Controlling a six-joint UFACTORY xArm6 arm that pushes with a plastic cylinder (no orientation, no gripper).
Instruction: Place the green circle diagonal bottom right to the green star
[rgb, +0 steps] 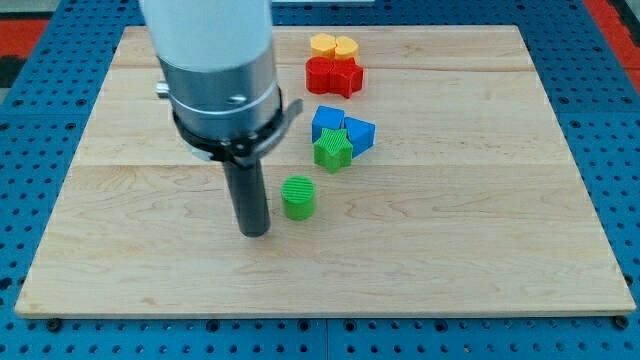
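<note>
The green circle (298, 197) sits near the middle of the wooden board (480, 220). The green star (333, 149) lies up and to the right of it, touching two blue blocks (343, 127). My tip (256, 232) rests on the board just left of and slightly below the green circle, a small gap apart from it.
Two red blocks (333, 75) lie near the view's top, with two yellow blocks (334, 46) right above them. The arm's large grey body (215, 70) fills the upper left and hides part of the board. A blue pegboard surrounds the board.
</note>
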